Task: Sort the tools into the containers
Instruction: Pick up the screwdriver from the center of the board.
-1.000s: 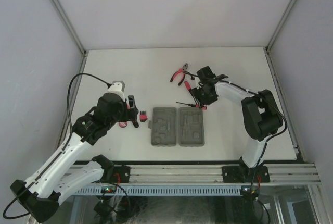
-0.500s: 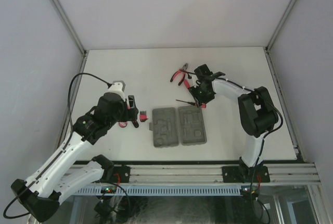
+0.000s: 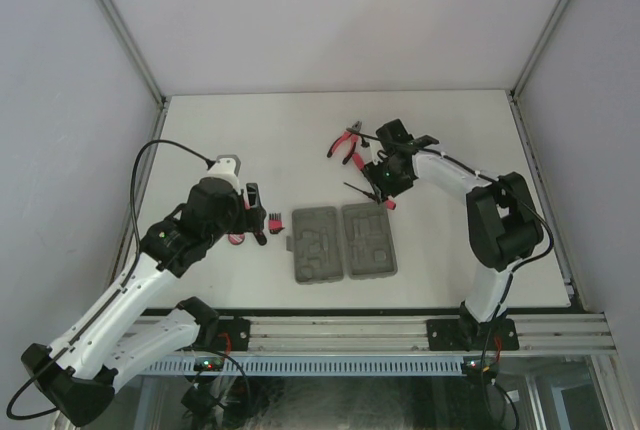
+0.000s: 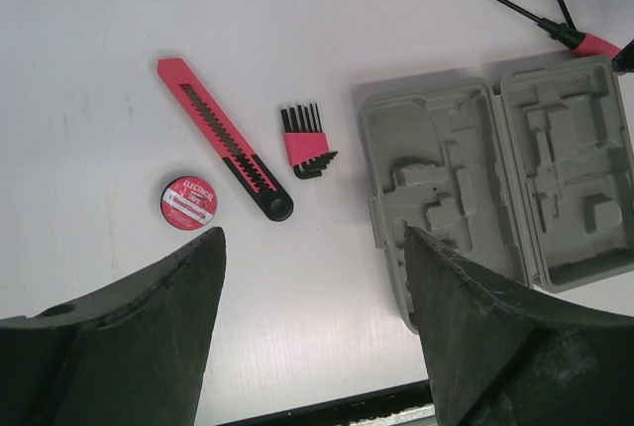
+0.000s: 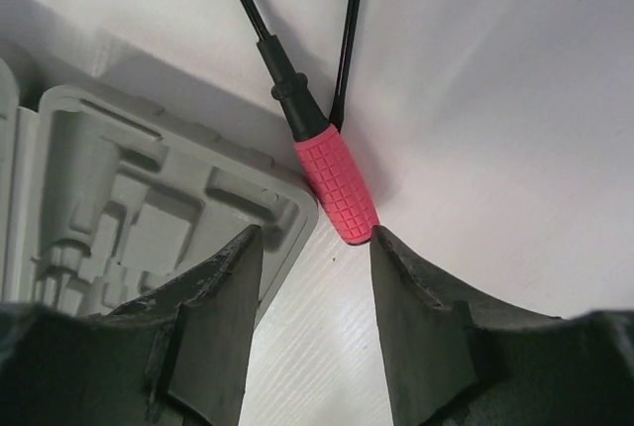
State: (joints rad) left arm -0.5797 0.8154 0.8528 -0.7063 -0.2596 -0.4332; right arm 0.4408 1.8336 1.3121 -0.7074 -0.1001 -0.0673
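While your right gripper (image 5: 315,240) straddles the screwdriver (image 5: 335,183) at its red handle, jaws half-spread and not pinching, the tool lies on the table (image 3: 250,140) just past the case's (image 3: 318,242) far right corner, well set for a grab. Your left gripper (image 4: 312,238) hangs spread wide and empty left of the case, above the knife (image 4: 223,139), tape (image 4: 188,202) and hex keys (image 4: 307,144), probably waiting its turn.

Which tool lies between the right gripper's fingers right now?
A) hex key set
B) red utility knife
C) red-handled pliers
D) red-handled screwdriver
D: the right wrist view shows the red-handled screwdriver lying on the table with its grip in the gap of the open right gripper, just off the corner of the grey case.
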